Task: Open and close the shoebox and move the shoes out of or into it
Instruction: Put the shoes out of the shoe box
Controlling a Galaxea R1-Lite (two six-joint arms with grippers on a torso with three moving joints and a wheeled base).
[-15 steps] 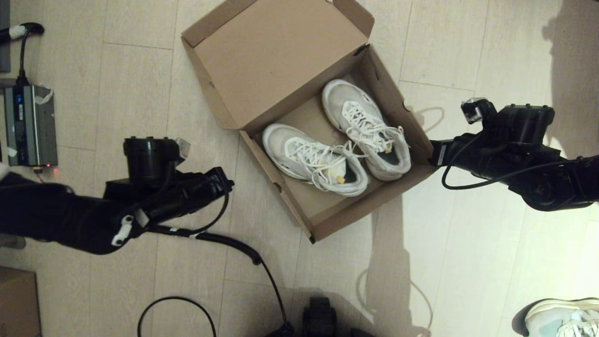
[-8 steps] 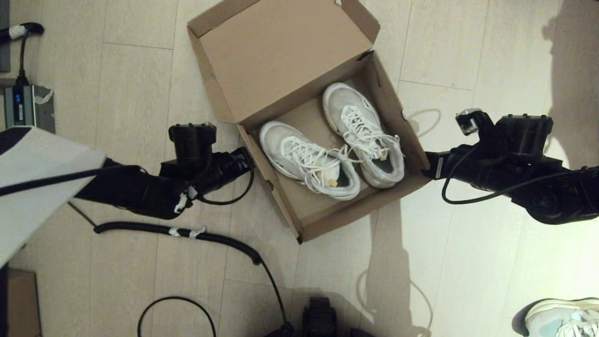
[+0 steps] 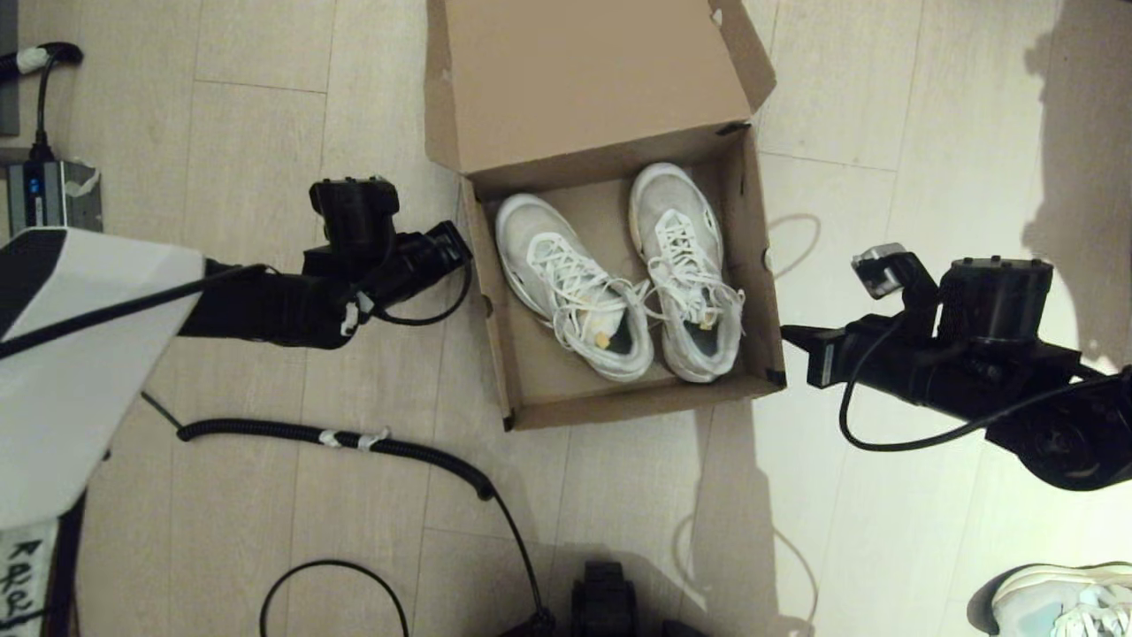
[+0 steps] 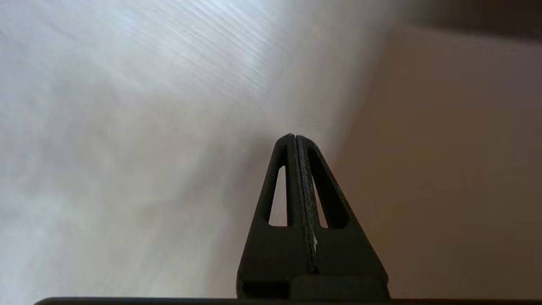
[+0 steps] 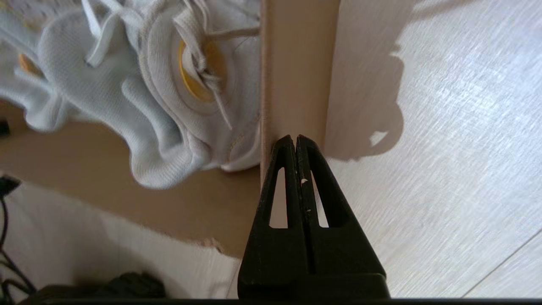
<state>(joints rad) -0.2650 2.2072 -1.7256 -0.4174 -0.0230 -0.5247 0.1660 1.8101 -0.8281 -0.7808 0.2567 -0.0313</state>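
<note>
Shoebox (image 3: 619, 389) on floor, lid flap up and open; both shoes (image 3: 619, 283) inside, side by side, toes toward the hinge.

L tool (image 4: 295, 137) pinched narrow, nothing in it, tip just beside box's L wall. R tool (image 5: 295, 137) also pinched tight, empty, tip at outer face of R wall near the front corner; contact likely, can't confirm.

Step, my read: squaring/steadying box from both sides w/ lid up.

Next: either spread a tool over a shoe to lift it out, or get behind the flap and fold it down. Walls flimsy; go gently.
</note>
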